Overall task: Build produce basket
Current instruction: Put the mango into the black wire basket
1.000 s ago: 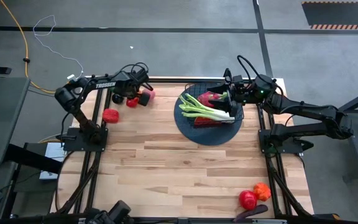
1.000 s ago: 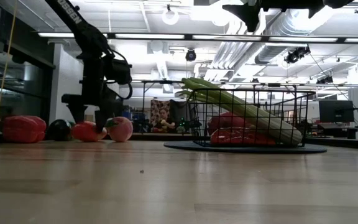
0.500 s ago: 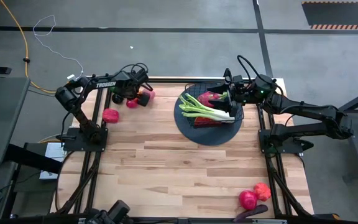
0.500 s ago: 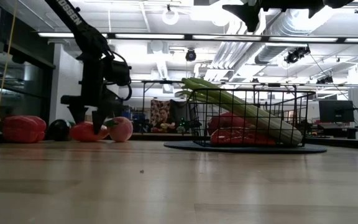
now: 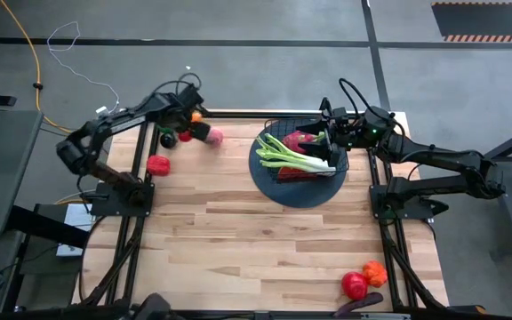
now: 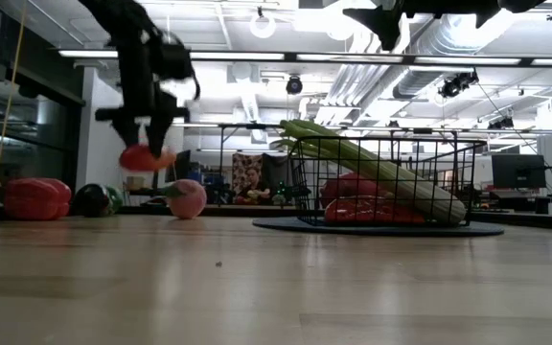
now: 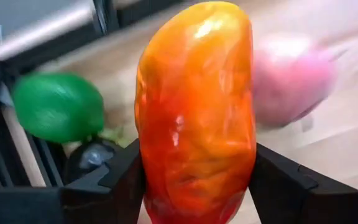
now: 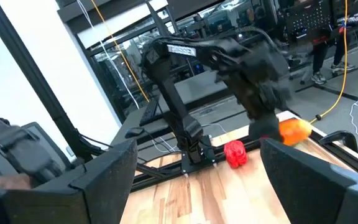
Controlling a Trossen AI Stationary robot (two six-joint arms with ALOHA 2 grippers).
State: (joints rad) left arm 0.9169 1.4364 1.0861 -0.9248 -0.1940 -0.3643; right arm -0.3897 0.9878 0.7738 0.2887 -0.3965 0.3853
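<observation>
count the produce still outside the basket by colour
red: 2, red pepper, red round piece
orange: 2, held piece in the air, orange piece on the table
pink: 1, pink piece
green: 1, green piece
dark: 2, dark round piece, eggplant
total: 8
</observation>
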